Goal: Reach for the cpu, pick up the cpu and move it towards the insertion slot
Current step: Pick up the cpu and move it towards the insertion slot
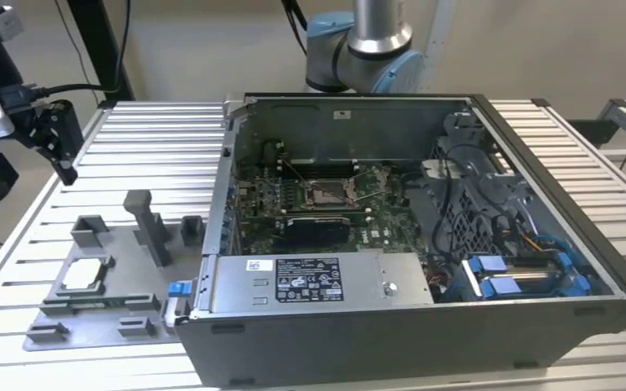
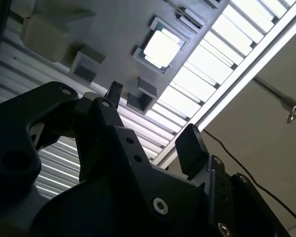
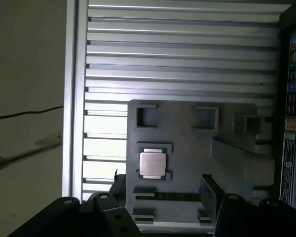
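Two fingers (image 3: 208,192) of the tool (image 3: 163,183) stand spread wide with nothing between them, so the tool is released and empty. It hangs above the grey fixture plate (image 3: 187,143), apart from the cpu (image 3: 153,164), which lies flat, silvery face up, in a square nest on that plate. The nest probably keeps the chip square and in a known spot, and the wide spread suits a grip on its opposite edges. In the exterior view the plate rests on the slatted table (image 1: 160,130), just beside the open computer case (image 1: 422,326). The insertion slot (image 1: 329,191) sits on the green board inside the case, well apart from the cpu, with the case wall between them.
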`<state>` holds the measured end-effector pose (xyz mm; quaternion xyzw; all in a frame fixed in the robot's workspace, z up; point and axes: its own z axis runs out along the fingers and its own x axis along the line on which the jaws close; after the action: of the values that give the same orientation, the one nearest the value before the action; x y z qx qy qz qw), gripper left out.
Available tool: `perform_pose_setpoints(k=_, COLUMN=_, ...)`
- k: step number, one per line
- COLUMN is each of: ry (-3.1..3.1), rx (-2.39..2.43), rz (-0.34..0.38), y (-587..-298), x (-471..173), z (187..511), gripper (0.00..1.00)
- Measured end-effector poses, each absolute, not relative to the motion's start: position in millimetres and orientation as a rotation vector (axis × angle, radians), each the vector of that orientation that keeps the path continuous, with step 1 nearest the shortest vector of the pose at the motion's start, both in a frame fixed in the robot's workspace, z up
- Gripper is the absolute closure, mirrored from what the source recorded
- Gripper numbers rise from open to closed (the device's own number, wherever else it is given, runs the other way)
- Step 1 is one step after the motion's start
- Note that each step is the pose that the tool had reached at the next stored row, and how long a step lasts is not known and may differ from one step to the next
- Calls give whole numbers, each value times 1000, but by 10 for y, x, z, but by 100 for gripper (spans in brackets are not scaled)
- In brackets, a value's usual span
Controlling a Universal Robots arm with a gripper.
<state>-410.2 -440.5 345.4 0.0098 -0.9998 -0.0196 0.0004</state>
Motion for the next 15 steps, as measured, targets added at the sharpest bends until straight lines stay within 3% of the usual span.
perform_pose_setpoints(k=15, ry=-3140, rx=31, rz=-60, y=-4408, x=-4101, z=3289, gripper=0)
